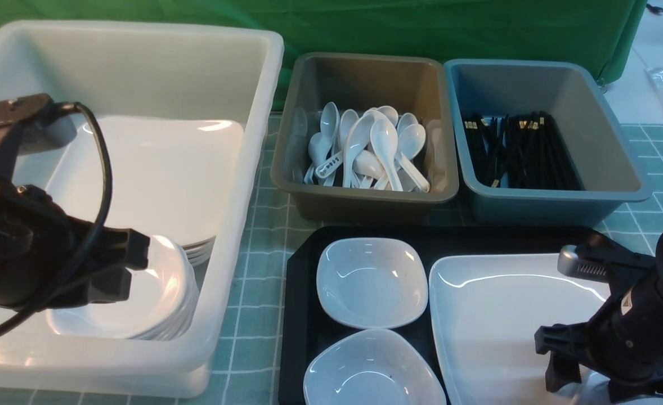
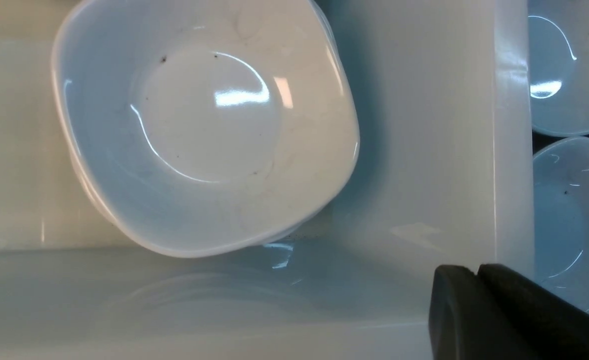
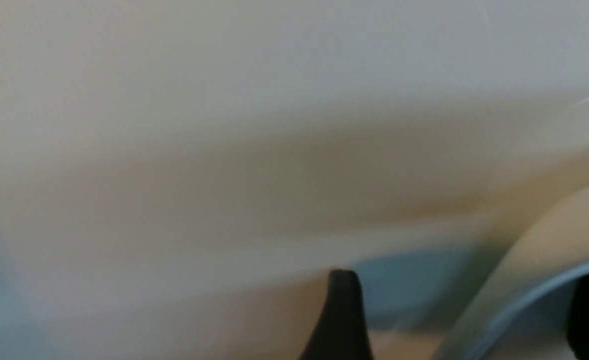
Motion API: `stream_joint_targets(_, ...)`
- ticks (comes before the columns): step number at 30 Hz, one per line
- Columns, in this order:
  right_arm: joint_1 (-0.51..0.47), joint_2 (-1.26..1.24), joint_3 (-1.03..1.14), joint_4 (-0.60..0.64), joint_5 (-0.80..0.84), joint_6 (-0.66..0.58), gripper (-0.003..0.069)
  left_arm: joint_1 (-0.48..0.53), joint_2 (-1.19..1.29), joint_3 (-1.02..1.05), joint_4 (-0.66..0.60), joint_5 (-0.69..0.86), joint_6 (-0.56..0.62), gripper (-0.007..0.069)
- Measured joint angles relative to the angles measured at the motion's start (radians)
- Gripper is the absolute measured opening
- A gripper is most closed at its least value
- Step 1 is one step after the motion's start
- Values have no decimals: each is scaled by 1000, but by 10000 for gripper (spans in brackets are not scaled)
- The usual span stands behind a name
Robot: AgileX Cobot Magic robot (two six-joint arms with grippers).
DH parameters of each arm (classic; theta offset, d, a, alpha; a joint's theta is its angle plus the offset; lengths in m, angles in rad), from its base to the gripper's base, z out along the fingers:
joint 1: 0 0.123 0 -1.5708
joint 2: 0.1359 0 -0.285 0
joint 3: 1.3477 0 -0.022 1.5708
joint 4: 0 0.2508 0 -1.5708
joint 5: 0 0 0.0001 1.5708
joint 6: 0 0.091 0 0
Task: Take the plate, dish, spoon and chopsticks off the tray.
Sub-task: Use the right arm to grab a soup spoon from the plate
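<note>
1. The large glossy white rounded-rectangle plate [image 1: 494,315] lies flat on the tray, right under my right gripper [image 1: 587,388], which sits low over the plate's near right corner. The jaws are spread wide. In the right wrist view the two fingers stand either side of the rim of a white dish on the plate, and I cannot tell whether either one touches it.
2. The large black rectangular plastic tray [image 1: 300,315] stretches leftward from that gripper. I count four pieces on it: the one plate, the dish at my right gripper and two small white rounded-square dishes, one farther off [image 1: 372,281] and one nearer [image 1: 372,371], both just beside the plate's left edge.
3. Straight ahead of the right gripper, past the tray's far rim, is a blue-grey plastic tub [image 1: 607,146] holding black chopsticks [image 1: 517,149], packed too tightly to count. Left of it, a brown plastic tub [image 1: 303,140] holds a heap of white soup spoons [image 1: 371,149], ten or more.
4. My left gripper [image 1: 134,253] is clenched on nothing and hangs over the big white plastic tub [image 1: 252,169].
5. Just below it is a stack of small dishes [image 1: 162,304]; beyond it is a stack of large plates [image 1: 162,174]. I cannot count the layers in either.
6. The tub's wall stands between the left gripper and the tray.
</note>
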Motion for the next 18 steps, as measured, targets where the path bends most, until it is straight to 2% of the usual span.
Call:
stream_joint_targets(2, 0, 2, 0, 1, -4, 2, 529, 0, 0, 0, 0, 0, 0, 19)
stream_joint_targets(3, 0, 3, 0, 2, -5, -7, 478, 0, 0, 0, 0, 0, 0, 19)
stream_joint_targets(7, 0, 6, 0, 2, -12, -49, 200, 0, 0, 0, 0, 0, 0, 19)
stream_joint_targets(8, 0, 6, 0, 4, -15, -58, 142, 0, 0, 0, 0, 0, 0, 19)
stream_joint_targets(9, 0, 6, 0, 7, -19, -66, 115, 0, 0, 0, 0, 0, 0, 19)
stream_joint_targets(18, 34, -46, -88, 78, -30, -158, 99, 0, 0, 0, 0, 0, 0, 19)
